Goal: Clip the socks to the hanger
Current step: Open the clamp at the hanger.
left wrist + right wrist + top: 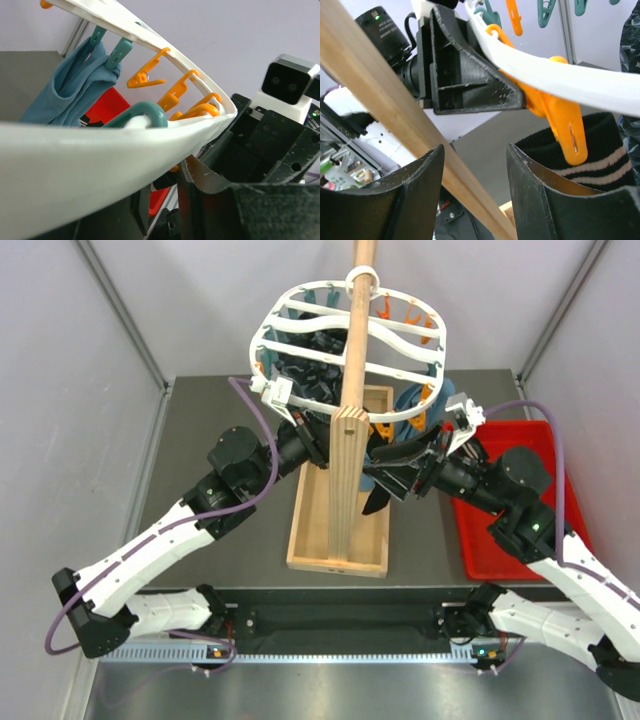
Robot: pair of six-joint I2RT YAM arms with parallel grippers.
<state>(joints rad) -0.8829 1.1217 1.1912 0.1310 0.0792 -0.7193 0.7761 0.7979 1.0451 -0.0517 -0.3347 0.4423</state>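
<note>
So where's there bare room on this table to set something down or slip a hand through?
Bare tabletop shows left of the wooden base, and a narrower strip lies between that base and the red bin, whose near part also looks bare. Crowded: under the hanger, where the left gripper and right gripper meet beside the pole.

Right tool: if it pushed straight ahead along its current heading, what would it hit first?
The right tool would likely meet the wooden pole first; it slants across just ahead, between its jaws. Depth is hard to judge.
</note>
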